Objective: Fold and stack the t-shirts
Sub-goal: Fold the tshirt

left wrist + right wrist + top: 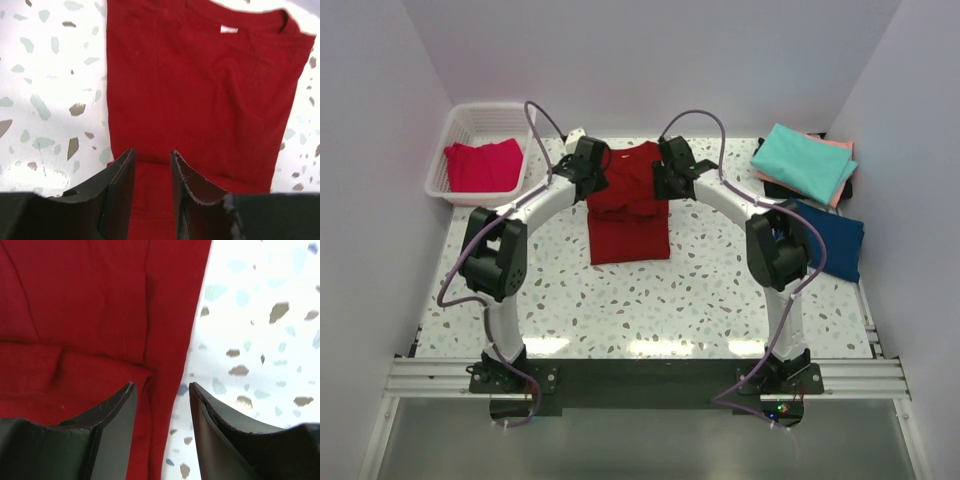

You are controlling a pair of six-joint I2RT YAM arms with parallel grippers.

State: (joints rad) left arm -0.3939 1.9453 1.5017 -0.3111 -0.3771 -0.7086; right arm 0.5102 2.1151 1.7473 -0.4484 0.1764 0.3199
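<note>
Your left gripper [152,156] has its jaws a moderate way apart. Nothing sits between them, and they hang just above the dark red t-shirt [200,100]. Your right gripper [161,387] is parted wider and is also empty. Its left finger [112,410] is over the red cloth and its other finger is over bare table, so the shirt's right edge runs up between them.

Beneath both is a white speckled table [720,290], closed in by plain white walls.

In the overhead view the dark red t-shirt lies folded into a narrow upright rectangle at upper centre. The grippers are at its top left and top right corners, and its white neck label [229,29] shows at the far end.

A pinkish-red shirt [482,165] lies in the white basket [440,165] at upper left. At upper right a teal shirt [805,160] rests on a salmon one [842,190], with a navy shirt [835,240] just below them.
</note>
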